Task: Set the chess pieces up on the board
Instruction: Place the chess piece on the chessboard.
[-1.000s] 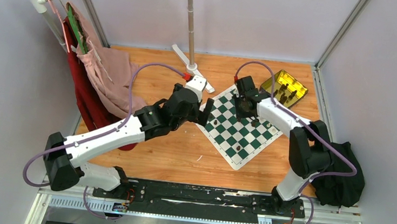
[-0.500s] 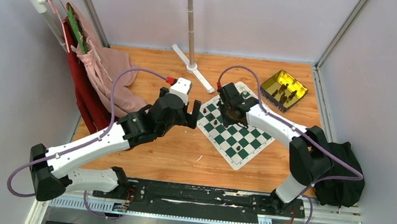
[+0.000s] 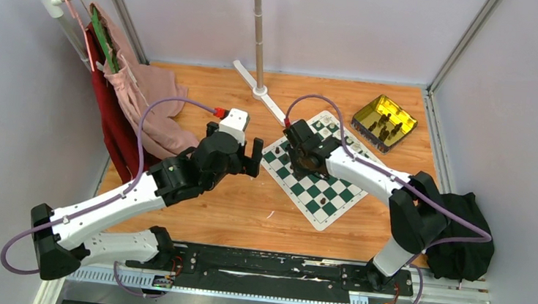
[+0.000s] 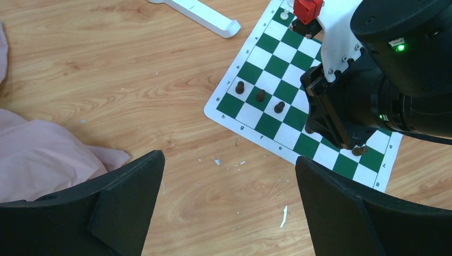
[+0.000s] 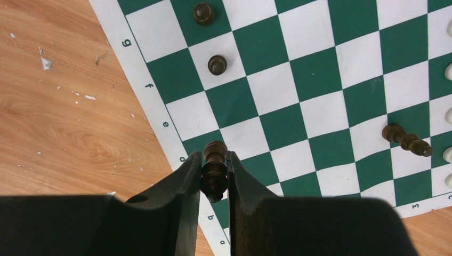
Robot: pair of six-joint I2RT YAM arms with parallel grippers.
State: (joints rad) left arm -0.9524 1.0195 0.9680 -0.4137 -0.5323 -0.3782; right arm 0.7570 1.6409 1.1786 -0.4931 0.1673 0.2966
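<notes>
Dark brown, hard and surely feather-light: chess piece [image 5: 215,169] pinched at the waist by the right tool [image 5: 213,160], clenched on it just above the lettered edge of the board [image 5: 320,74]. Probably slick and tippy on its small base; best gripped low on the stem, square between the pads, then lowered upright and released gently. Ahead of that tool, two brown pawns [image 5: 217,65] standing; to its right, a taller brown piece [image 5: 406,140] upright; beyond, cream pieces [image 5: 449,72]. Left tool [image 4: 229,162] released, spread wide, empty, over wooden table [image 4: 106,69], board ahead-right.

Three dark pawns [image 4: 260,95] on board [image 4: 277,66]; left end effector [image 4: 229,158] spread.
</notes>
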